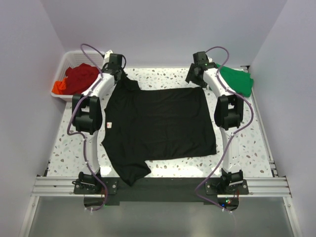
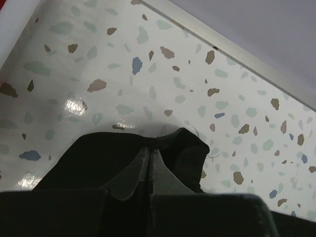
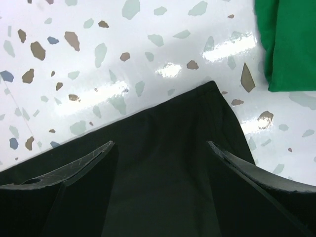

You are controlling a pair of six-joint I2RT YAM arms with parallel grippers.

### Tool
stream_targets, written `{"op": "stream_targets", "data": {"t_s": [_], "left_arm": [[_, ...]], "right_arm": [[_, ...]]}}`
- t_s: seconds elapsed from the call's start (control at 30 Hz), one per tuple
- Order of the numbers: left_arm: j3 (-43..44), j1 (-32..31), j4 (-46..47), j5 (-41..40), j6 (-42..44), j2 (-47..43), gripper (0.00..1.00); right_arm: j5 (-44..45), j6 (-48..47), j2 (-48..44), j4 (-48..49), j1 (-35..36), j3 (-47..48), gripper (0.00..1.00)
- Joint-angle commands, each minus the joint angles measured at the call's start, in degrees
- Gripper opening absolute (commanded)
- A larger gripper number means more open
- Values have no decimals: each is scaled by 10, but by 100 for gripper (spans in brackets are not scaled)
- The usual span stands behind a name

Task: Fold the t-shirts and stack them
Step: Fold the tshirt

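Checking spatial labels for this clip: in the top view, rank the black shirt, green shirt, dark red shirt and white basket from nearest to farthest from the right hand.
1. black shirt, its far corner right under the right hand.
2. green shirt, just to its right.
3. dark red shirt, far left, in the basket.
4. white basket, far-left corner; too close to the red shirt to separate.
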Motion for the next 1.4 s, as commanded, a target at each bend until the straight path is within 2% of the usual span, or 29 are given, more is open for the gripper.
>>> {"op": "stream_targets", "data": {"t_s": [0.0,0.37,0.67,0.97,1.07,1.13,1.23,1.27,1.37], "left_arm": [[-25,-3,4,-11,16,-48,0],[-43,-5,3,-2,20,-74,0],[-61,-9,1,5,21,-88,0],[-72,-9,-1,5,20,-99,0],[-72,-9,-3,3,22,-101,0],[-72,-9,-6,0,22,-104,0],[-72,-9,-7,-4,23,-108,0],[-72,-9,-7,-5,23,-110,0],[-71,-9,-7,-6,25,-113,0]], "right_arm": [[-8,4,24,-25,-23,58,75],[3,2,55,-18,-40,51,73],[-2,-12,88,-12,-41,78,63],[3,-14,93,9,-41,60,53],[6,-16,95,12,-41,62,52],[6,-17,93,12,-41,63,48],[5,-16,91,13,-41,65,26],[5,-17,89,12,-41,65,14],[12,-20,83,9,-41,63,7]]}}
